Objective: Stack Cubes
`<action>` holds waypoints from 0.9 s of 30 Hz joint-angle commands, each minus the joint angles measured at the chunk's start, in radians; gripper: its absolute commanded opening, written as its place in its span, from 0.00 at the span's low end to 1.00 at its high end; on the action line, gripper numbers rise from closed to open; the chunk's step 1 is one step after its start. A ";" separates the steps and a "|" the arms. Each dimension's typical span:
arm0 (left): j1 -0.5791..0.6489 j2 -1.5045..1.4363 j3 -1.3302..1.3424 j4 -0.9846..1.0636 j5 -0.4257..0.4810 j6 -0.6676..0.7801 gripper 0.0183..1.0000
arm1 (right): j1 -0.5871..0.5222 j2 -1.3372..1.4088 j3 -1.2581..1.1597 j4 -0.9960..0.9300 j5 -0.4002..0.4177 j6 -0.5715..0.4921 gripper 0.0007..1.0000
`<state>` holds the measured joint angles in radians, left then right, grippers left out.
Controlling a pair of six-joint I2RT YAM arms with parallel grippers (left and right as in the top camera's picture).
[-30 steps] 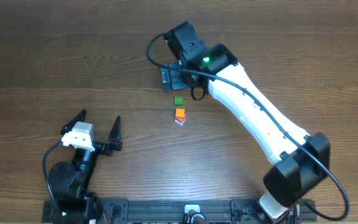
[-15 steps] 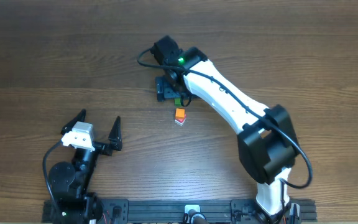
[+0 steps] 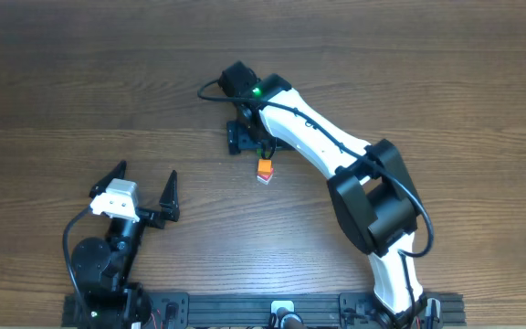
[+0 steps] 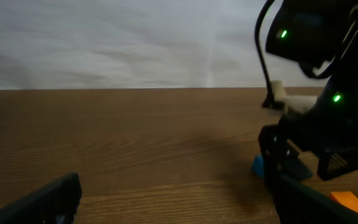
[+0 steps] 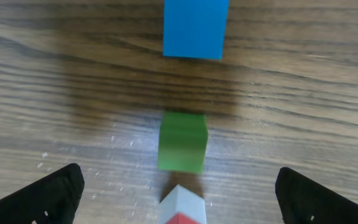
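Centred under the right claw (image 5: 178,177), fingers spread, sits the green cube (image 5: 182,141), blue cube (image 5: 195,28) beyond. Left claw (image 3: 147,171), also released, sits farther off at lower left.

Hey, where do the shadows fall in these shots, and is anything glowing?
Right wrist view: a broad dark shadow lies on the table between the blue cube and the green cube. Left wrist view: dim, with two green lights glowing on the right arm. Top view: evenly lit, no glare on the wood.
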<state>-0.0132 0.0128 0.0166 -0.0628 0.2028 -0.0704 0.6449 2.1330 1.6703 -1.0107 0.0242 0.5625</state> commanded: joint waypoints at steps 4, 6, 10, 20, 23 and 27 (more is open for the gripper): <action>-0.005 -0.009 -0.010 0.005 -0.002 0.018 1.00 | 0.003 0.063 0.019 0.036 -0.009 -0.010 0.95; -0.005 -0.009 -0.010 0.005 -0.002 0.018 1.00 | 0.003 0.072 0.019 0.042 -0.009 -0.010 0.94; -0.005 -0.009 -0.010 0.005 -0.002 0.018 1.00 | 0.002 0.075 0.019 0.041 -0.008 -0.010 0.91; -0.005 -0.009 -0.010 0.005 -0.002 0.018 1.00 | -0.008 0.078 0.018 0.033 -0.008 -0.005 0.80; -0.005 -0.009 -0.010 0.005 -0.002 0.018 1.00 | -0.013 0.078 0.018 0.029 -0.008 0.002 0.79; -0.005 -0.009 -0.010 0.005 -0.002 0.018 1.00 | -0.016 0.078 0.017 0.029 -0.008 0.002 0.79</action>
<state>-0.0132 0.0128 0.0166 -0.0624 0.2028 -0.0704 0.6373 2.1929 1.6703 -0.9798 0.0177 0.5507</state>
